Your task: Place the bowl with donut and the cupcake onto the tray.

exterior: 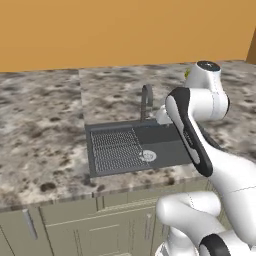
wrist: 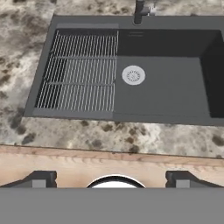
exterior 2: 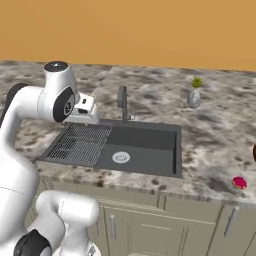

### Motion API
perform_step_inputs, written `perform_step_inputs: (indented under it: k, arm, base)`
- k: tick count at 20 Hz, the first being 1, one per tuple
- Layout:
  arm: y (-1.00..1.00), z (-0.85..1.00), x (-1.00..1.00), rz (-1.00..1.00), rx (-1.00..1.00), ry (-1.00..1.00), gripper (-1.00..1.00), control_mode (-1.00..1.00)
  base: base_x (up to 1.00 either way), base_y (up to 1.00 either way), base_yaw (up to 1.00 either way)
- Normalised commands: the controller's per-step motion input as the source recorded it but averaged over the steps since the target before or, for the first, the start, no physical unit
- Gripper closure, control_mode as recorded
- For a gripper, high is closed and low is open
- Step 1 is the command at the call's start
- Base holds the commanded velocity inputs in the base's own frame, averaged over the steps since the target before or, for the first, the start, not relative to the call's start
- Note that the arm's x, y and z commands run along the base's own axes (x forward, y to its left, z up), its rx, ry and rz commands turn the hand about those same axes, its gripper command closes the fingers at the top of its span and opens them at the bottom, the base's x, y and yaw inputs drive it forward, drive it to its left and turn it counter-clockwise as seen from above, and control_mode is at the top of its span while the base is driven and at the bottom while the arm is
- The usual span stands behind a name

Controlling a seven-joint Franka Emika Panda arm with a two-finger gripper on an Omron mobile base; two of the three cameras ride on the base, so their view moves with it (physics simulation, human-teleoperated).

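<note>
The cupcake (exterior 2: 239, 182), small with a pink top, stands on the counter near its front edge, far right of the sink. In the hand view my gripper (wrist: 112, 180) is open, its two dark fingertips (wrist: 41, 179) wide apart with nothing between them. It hangs above the counter's front edge and looks down at the sink. In the right base view the hand (exterior 2: 86, 111) sits over the sink's left rear corner, far left of the cupcake. The tray is out of view. A dark sliver (exterior 2: 254, 152) at the right edge is the edge of the bowl with the donut.
A dark grey sink basin (exterior 2: 145, 150) holds a wire rack (wrist: 81, 72) in its left half and a round drain (wrist: 133, 75). A faucet (exterior 2: 122, 102) rises behind it. A grey vase with a green sprig (exterior 2: 195, 95) stands at the back right. Cabinet fronts (exterior: 100, 225) lie below the marble counter (exterior: 40, 125).
</note>
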Motion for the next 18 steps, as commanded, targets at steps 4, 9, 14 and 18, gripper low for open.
perform_step_inputs:
  k: [4, 9, 14, 18]
  arm:
    - [0.00, 0.00, 0.00, 0.00, 0.00, 0.00, -1.00, 1.00]
    - [0.00, 0.00, 0.00, 0.00, 0.00, 0.00, -1.00, 1.00]
    - [0.00, 0.00, 0.00, 0.00, 0.00, 0.00, -1.00, 1.00]
    - [0.00, 0.00, 0.00, 0.00, 0.00, 0.00, -1.00, 1.00]
  base:
    - [-0.02, -1.00, -0.09]
    - [0.00, -1.00, -0.09]
    - [0.00, -1.00, -0.07]
    - [0.01, -1.00, 0.00]
